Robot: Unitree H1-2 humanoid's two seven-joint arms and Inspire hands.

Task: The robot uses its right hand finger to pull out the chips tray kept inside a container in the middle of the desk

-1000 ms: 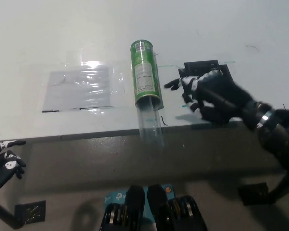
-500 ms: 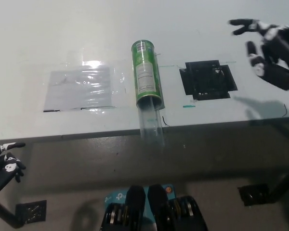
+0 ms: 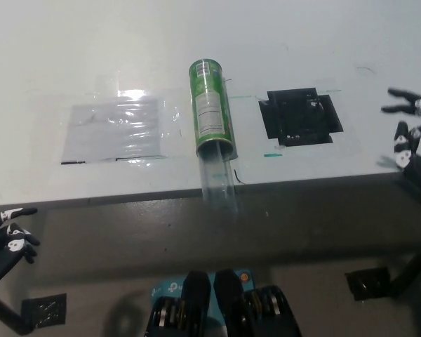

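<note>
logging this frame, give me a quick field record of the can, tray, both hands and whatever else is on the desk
container: green can lying on its side, mid desk
tray: clear tray partly out, overhanging the near desk edge
right hand: black, at right edge, fingers spread, holding nothing, apart from can
left hand: black, low left, below desk edge
other: clear plastic sheet left of can; black square right of can

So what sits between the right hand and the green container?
In the head view, a black square patch lies on the desk between the right hand and the green container.

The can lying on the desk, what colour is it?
The can is green with a white label panel, seen in the head view.
</note>
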